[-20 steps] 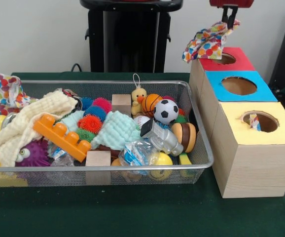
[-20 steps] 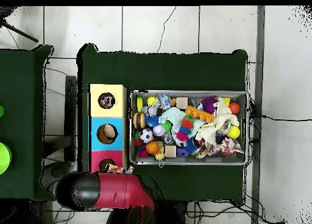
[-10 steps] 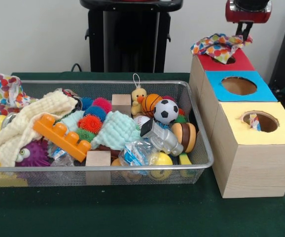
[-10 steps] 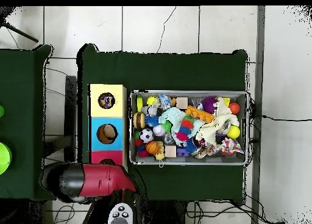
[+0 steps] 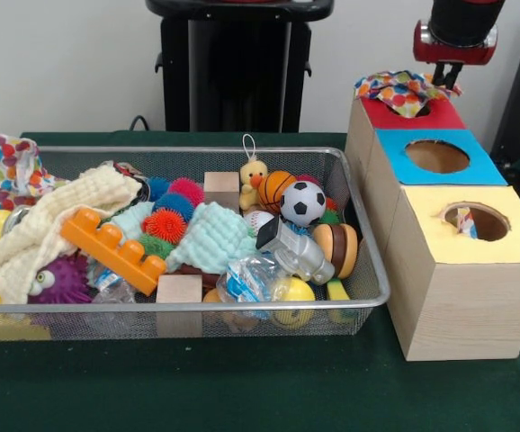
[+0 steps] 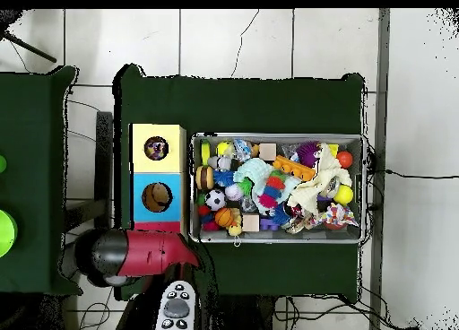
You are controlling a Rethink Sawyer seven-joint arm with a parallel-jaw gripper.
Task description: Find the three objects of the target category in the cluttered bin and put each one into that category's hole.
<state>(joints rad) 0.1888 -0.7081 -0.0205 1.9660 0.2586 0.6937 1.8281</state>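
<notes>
In the wire bin (image 5: 368,292), a second polka-dot cloth (image 5: 13,166) is draped over the left rim. The dotted cloth (image 5: 402,90) lies bunched over the red box (image 5: 440,114), covering its hole. The pincer (image 5: 447,79) is placed just above and right of it; it is closed on the cloth's right edge.

- A polka-dot cloth (image 5: 404,90), white with red, yellow, blue and green dots, is seen crumpled over the red hole (image 5: 419,110) of the wooden box (image 5: 449,297), covering most of it.
- A second polka-dot cloth (image 5: 15,168) is draped over the far left corner of the wire bin (image 5: 242,301).
- A patterned scrap (image 5: 464,221) is seen inside the yellow hole (image 5: 476,220).
</notes>
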